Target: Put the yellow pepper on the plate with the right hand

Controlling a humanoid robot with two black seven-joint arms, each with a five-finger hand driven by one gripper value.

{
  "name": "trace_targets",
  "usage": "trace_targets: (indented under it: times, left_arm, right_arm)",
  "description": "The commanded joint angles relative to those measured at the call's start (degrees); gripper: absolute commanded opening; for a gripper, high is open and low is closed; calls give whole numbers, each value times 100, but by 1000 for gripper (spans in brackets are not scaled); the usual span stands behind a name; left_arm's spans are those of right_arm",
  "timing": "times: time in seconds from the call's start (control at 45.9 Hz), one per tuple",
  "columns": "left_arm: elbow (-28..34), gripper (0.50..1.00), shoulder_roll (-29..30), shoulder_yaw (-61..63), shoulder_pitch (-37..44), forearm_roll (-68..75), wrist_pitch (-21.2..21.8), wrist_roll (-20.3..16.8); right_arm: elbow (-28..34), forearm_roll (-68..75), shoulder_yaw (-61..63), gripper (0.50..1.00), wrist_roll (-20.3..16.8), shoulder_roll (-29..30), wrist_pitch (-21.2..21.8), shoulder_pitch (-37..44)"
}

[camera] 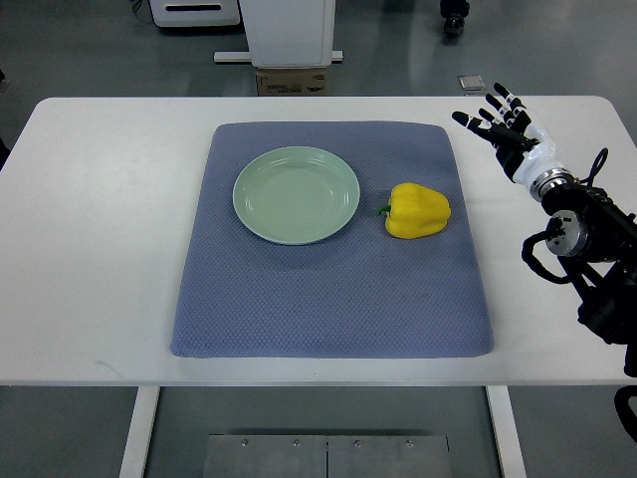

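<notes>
A yellow pepper (pixel 418 210) with a short green stem lies on its side on the blue-grey mat (pixel 333 299), just right of the plate. The pale green plate (pixel 296 194) sits bare on the mat's upper left part. My right hand (pixel 501 120) hovers over the white table at the far right, beyond the mat's edge and up-right of the pepper. Its fingers are spread and hold nothing. The arm comes in from the right edge. No left arm shows.
The white table (pixel 100 249) carries the mat in its middle. Beyond the far edge stand a white machine base (pixel 289 30) and a cardboard box (pixel 292 81) on the grey floor.
</notes>
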Motion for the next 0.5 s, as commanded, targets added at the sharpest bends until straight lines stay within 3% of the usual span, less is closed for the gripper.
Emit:
trace_targets:
  times: [0.0,0.479]
  left_arm:
    - [8,1000,0,0,0,-1,-6,1]
    - [-1,1000,0,0,0,-1,-6,1]
  right_arm:
    - [3,0,-35,1000,8,0,0,-18]
    - [3,0,-53,1000,43,0,70,-9]
